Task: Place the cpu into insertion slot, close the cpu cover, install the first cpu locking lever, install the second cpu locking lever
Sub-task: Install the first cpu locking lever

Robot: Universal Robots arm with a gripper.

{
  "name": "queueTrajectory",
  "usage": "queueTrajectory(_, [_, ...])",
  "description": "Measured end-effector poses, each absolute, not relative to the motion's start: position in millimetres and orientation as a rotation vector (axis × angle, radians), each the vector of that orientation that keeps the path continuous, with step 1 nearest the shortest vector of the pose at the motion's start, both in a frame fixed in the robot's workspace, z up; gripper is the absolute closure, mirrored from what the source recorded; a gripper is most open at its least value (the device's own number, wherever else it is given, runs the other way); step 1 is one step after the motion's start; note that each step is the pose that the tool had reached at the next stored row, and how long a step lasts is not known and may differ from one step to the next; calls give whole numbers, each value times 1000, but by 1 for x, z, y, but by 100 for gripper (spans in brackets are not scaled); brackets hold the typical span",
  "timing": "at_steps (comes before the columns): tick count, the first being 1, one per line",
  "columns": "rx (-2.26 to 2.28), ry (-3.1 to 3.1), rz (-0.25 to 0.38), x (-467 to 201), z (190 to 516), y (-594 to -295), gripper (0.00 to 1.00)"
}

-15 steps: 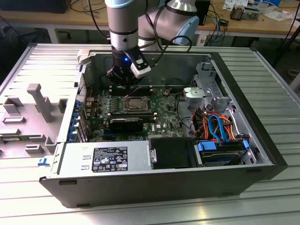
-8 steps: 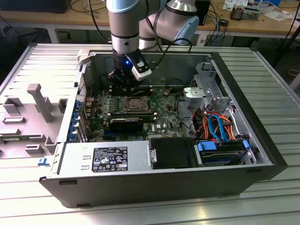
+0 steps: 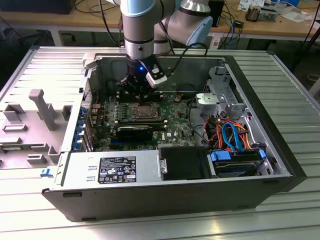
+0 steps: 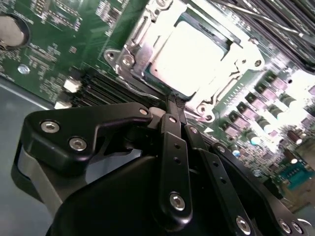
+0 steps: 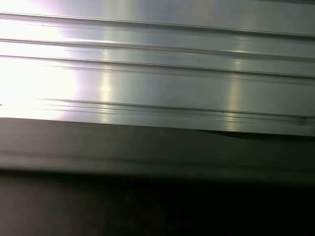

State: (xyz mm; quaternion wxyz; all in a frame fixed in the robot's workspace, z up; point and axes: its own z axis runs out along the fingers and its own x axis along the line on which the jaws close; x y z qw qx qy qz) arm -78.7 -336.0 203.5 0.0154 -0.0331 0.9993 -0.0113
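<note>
We see 1 arm reaching down into an open computer case [image 3: 280,165] that lies on its side on a ribbed metal table [image 3: 300,80]. In the exterior view the gripper [image 3: 135,91] hangs just behind the insertion slot [image 3: 142,111], on the green motherboard [image 3: 172,125] — low and close to the socket's far edge.

In the second wrist view the gripper [image 4: 173,105] has its 2 black fingers [image 4: 170,129] drawn together, tips meeting at a narrow point right at the rim of the insertion slot [image 4: 123,61]. Whether they pinch a thin lever or merely touch the rim, we cannot tell.

The cpu [image 4: 189,54] sits inside the socket, its pale top glaring under the light. The cpu cover [image 4: 231,73] lies flat down over it — the silver frame surrounds the chip, which shows through the window cut-out.

Around the socket in the exterior view we note a black memory module [image 3: 134,131] just in front, a power supply [image 3: 112,171] along the near wall, and a tangle of orange and blue cables [image 3: 230,132] toward the exterior view's right. A grey plastic part [image 3: 42,107] rests on the table at the exterior view's left.

The first wrist view shows ribbed metal [image 5: 157,73] above a dark band.
</note>
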Motion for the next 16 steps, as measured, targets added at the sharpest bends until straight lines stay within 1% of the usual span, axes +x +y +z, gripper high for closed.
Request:
queueTrajectory(7, [-104,3109,-35,-59,202,-336,89])
queueTrajectory(16, [-113,3107,-33,-53,203,-332,89])
